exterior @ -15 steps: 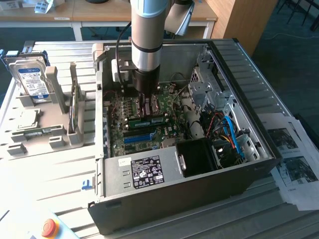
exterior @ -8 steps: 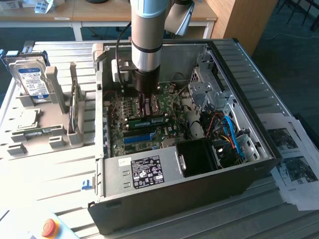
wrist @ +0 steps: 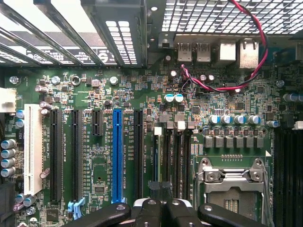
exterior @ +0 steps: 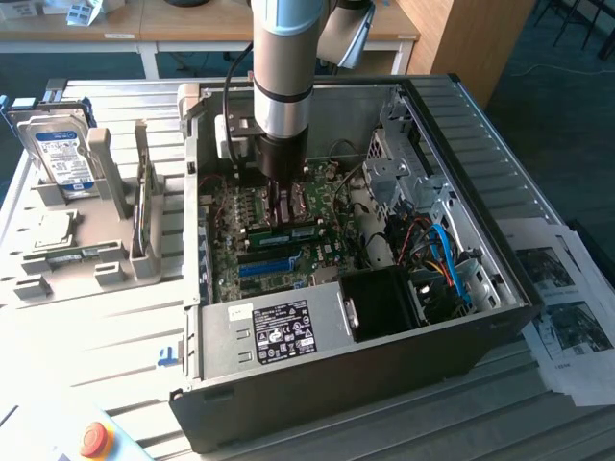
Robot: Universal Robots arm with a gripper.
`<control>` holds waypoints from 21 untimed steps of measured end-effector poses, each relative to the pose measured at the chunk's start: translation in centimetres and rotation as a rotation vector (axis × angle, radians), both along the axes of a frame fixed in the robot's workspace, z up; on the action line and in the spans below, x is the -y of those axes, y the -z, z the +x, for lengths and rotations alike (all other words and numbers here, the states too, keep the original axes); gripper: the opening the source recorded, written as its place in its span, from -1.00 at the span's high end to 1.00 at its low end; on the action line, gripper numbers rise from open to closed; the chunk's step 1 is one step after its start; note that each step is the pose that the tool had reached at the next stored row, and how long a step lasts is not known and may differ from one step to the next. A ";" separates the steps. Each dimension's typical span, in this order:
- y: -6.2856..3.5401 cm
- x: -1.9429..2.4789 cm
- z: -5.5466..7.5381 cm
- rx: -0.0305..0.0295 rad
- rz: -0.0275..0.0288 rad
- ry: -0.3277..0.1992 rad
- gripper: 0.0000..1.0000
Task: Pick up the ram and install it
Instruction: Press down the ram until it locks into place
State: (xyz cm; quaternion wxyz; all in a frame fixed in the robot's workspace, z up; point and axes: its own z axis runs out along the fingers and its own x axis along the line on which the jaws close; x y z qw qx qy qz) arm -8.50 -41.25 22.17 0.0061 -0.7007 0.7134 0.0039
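My fingers (wrist: 160, 208), pinched fully shut w/ nothing visibly held, press down at the motherboard's (wrist: 99, 156) DIMM slots (wrist: 175, 161), prob. seating the ram (exterior: 288, 231).

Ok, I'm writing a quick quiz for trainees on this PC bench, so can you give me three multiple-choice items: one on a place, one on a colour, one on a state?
1. Where is the hard drive?
A. Standing in the grey rack, to the exterior view's left of the computer case
B. Inside the case
C. On a chair

2. In the wrist view, what colour is the one long coloured slot among the black ones?
A. Red
B. Blue
C. Yellow

3. What state is the case in?
A. Closed
B. Upside down
C. Side open, with the motherboard exposed

Answers: 1 A, since its label stands up in the rack outside the case. 2 B, since the slot is bright blue. 3 C, since the board and cables are in plain sight.
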 end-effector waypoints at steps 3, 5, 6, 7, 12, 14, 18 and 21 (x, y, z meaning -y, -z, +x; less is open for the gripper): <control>0.01 0.00 0.0 0.0001 0.0001 0.000 0.80; -0.01 -0.01 0.0 0.0002 0.0004 0.000 0.80; -0.02 -0.01 0.0 0.0003 0.0006 0.000 0.80; -0.05 -0.01 0.0 0.0004 0.0007 0.000 0.80; -0.38 0.00 0.0 0.0002 0.0003 0.000 0.80; -0.55 0.00 0.0 0.0001 0.0002 0.000 0.80; -0.92 0.00 0.0 0.0002 0.0003 0.000 0.80; -1.24 0.00 0.0 0.0001 0.0002 0.000 0.80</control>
